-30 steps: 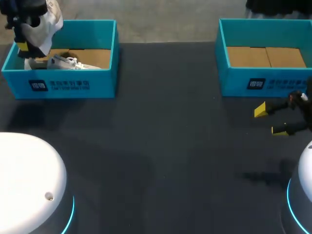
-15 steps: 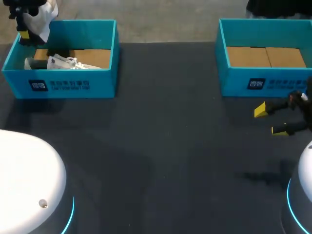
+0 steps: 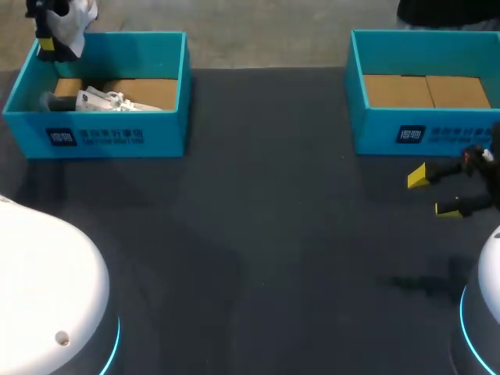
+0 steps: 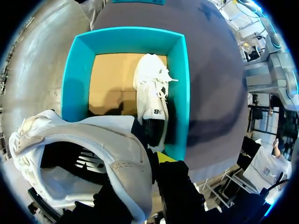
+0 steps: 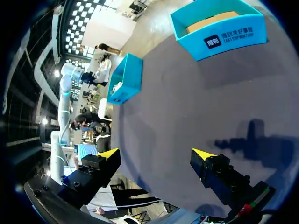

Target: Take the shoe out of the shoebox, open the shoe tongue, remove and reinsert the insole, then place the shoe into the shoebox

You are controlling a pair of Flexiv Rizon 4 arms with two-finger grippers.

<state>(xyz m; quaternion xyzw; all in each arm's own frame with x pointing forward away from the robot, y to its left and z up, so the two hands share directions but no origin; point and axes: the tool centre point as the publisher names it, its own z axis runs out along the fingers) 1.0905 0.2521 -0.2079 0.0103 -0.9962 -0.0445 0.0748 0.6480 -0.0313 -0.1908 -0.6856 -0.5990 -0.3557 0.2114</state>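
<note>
Moved: my left claw (image 3: 48, 43) had moved with the shoe (image 3: 78, 17), mostly level and slightly down, toward the left shoebox's far corner.
Left claw: clamped on the shoe's collar, so the shoe hung free of the walls.
Shoe: in the air over the box's far corner. A second shoe (image 4: 152, 100) lay inside along one wall.
Right claw (image 3: 433, 193): fingers spread, holding nothing, high over the table (image 3: 258, 234) before the right shoebox (image 3: 426, 133), probably waiting to help with the tongue.
Writing: white print on a dark panel on each box front, and a small dark mark near the second shoe's heel. I left both unread.
</note>
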